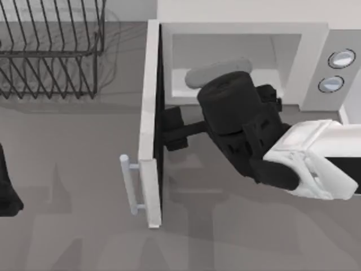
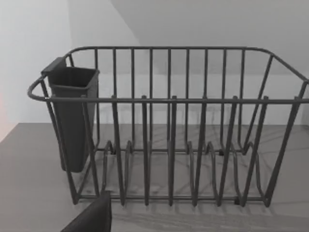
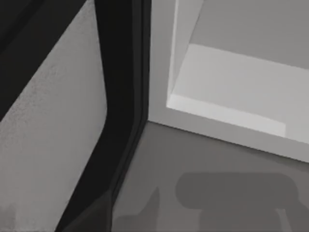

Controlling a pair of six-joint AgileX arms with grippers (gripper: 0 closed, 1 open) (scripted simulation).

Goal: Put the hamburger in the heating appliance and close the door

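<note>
Closest below the top camera: right arm point(image 1: 316, 158), white shell then black wrist, stretched from the tabletop's right side across the front of the heating appliance point(image 1: 316, 51). Right gripper point(image 1: 171, 130) right up against the dark inner face of the door point(image 1: 148, 113), about halfway along it. Cannot tell whether the jaws are apart or together.

Heating appliance at the far right of the tabletop point(image 1: 67, 169): large white and light-grey box, with two round silvery-blue knobs point(image 1: 342, 58) on its side panel. Cavity open and pale inside, partly hidden by the black wrist. Pale grey rounded shape point(image 1: 217, 72) on the cavity floor behind the wrist; cannot tell what it is.

Door wide open, standing out from the cavity's left side toward the near edge, seen edge-on as a tall white slab. Pale bar handle point(image 1: 131, 183) on its outer face, near the free end.

Black wire rack point(image 1: 51, 51) at far left, well apart from the door. Left arm point(image 1: 8, 192) parked at the left edge.

Left wrist view: same rack head-on, with a dark cup point(image 2: 72, 116) hung at one corner.

Right wrist view: grey window panel point(image 3: 48, 145) and dark door frame very close, with the white cavity floor beyond.
</note>
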